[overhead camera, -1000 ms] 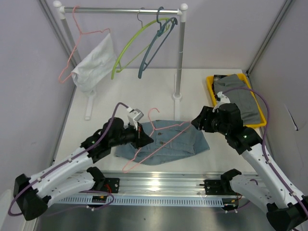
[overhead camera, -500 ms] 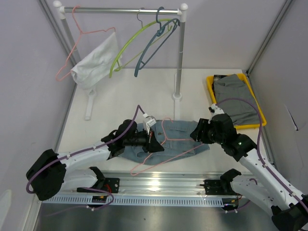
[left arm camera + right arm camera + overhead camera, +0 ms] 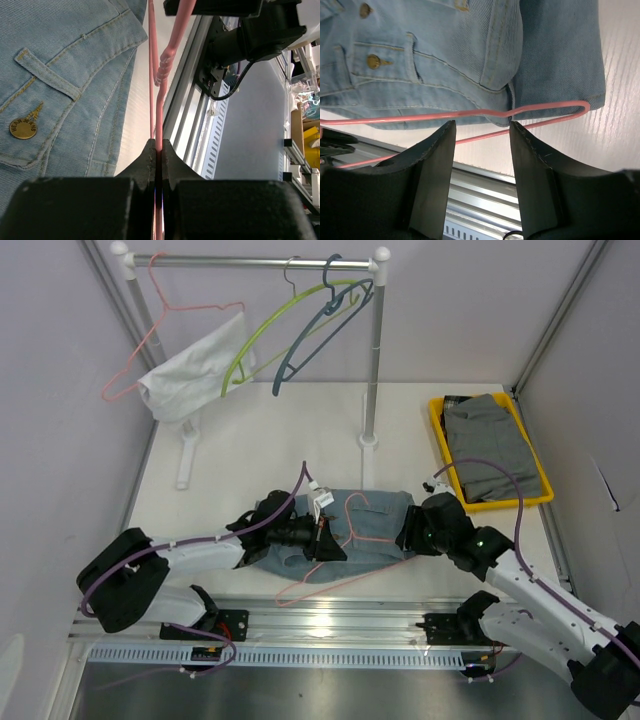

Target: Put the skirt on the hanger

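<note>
The light blue denim skirt [image 3: 375, 525] lies flat near the table's front edge. A thin pink hanger [image 3: 335, 585] lies over and in front of it, hook toward the skirt's waist. My left gripper [image 3: 325, 540] is shut on the hanger's wire. In the left wrist view the pink hanger [image 3: 160, 90] runs out from the left gripper [image 3: 156, 145], with the skirt [image 3: 65, 60] and its brass button to the left. My right gripper [image 3: 408, 530] stands open at the skirt's right end. In the right wrist view the right gripper [image 3: 481, 125] holds nothing; the hanger [image 3: 445, 116] and the skirt [image 3: 470, 45] lie just beyond its tips.
A clothes rack [image 3: 373, 360] at the back carries a pink hanger with a white garment [image 3: 190, 375], a green hanger [image 3: 270, 335] and a blue hanger [image 3: 310, 335]. A yellow tray [image 3: 505, 502] with a grey garment [image 3: 490, 445] sits at the right. A metal rail [image 3: 330, 625] runs along the near edge.
My left gripper has carried the pink hanger to the right, over the skirt. My right gripper has come down and toward the near edge, over the skirt's right end. The hangers on the rack swing left.
</note>
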`<state>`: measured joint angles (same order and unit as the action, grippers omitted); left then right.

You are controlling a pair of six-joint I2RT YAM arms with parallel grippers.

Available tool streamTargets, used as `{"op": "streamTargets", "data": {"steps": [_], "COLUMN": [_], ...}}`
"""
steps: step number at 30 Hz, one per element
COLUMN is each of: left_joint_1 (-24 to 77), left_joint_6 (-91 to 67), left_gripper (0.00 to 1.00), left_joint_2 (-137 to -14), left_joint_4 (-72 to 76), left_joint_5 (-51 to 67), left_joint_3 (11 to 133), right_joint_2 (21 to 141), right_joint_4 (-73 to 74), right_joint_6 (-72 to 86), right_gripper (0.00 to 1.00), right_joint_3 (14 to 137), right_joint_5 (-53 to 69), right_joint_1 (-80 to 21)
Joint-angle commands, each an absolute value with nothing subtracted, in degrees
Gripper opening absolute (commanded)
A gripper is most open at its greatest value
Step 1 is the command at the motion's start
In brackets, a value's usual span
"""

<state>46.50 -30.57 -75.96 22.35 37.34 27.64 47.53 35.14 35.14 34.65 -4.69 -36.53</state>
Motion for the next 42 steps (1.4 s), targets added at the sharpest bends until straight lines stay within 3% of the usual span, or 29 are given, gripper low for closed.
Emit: {"op": "streamTargets", "data": {"steps": [1, 20, 28, 33, 42], "left_joint_1": [46.8, 46.6, 45.0, 42.7, 38.8], "left_joint_6": [-30.2, -28.6, -28.0, -27.8, -28.0], "left_gripper": [0.00, 0.00, 0.00, 0.00, 0.00], "left_joint_2": [-76.5, -78.1, -77.6, -77.4, -78.6], "left_joint_4": [27.7, 26.2, 26.3, 27.2, 30.5], "left_joint_5": [38.7, 37.4, 38.3, 39.4, 41.4], "left_joint_3": [27.7, 28.9, 29.4, 29.7, 30.5], "right_joint_2": [48.6, 59.3, 59.0, 59.9, 59.1], "right_joint_4": [32.1, 22.7, 27.9, 33.0, 32.5], "right_joint_6": [36.6, 38.7, 37.4, 36.2, 37.5], "right_gripper": [0.52, 0.52, 0.14, 0.06, 0.01], "right_joint_3": [33.4, 29.4, 38.5, 47.7, 49.0], "right_joint_5": [-6.7, -7.4, -9.5, -9.4, -2.0], "right_joint_1": [-37.8, -41.4, -41.4, -40.8, -35.2]}}
